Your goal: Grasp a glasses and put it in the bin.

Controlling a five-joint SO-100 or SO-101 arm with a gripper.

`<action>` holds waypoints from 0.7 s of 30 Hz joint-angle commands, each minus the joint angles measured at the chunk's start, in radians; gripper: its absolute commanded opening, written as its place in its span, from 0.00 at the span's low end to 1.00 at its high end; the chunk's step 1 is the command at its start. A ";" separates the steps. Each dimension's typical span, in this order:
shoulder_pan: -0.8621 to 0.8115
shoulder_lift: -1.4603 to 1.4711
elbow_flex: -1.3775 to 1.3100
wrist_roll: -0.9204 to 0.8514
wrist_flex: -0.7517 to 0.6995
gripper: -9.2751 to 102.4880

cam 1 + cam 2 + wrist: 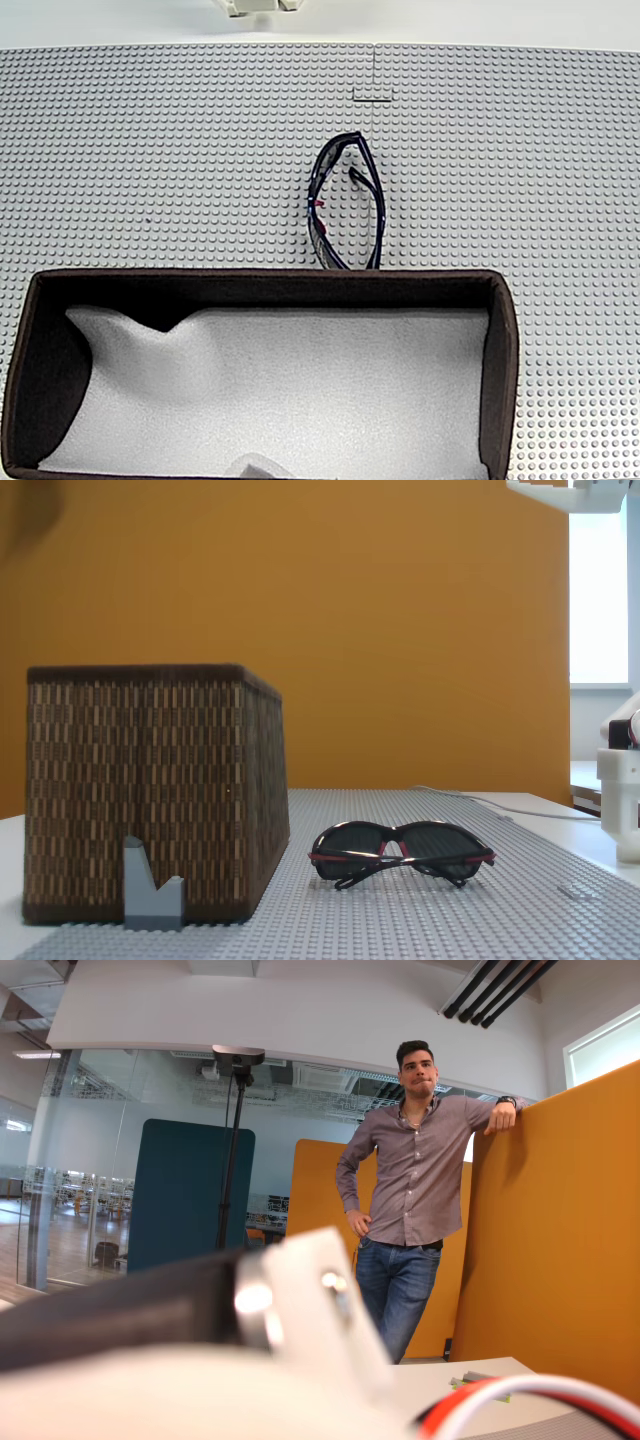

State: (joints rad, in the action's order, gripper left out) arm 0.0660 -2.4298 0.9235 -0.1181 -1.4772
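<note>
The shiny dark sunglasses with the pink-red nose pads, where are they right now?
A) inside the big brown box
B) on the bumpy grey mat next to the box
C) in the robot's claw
B: the shiny dark sunglasses lie on the studded grey mat, just outside the big brown box's wall.

Dark sunglasses (pixel 402 853) rest on a studded grey baseplate (pixel 520 900) (lenses facing the camera). A woven brown bin (pixel 160 790) stands just beside them.
</note>
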 commanded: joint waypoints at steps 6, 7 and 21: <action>-0.140 -0.242 1.028 0.074 0.443 0.08; -0.141 -0.242 1.028 0.072 0.443 0.08; -0.055 0.058 0.845 -0.015 0.308 0.08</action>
State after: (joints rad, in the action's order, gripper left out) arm -0.0184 -2.4498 1.8577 -0.0874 -1.1029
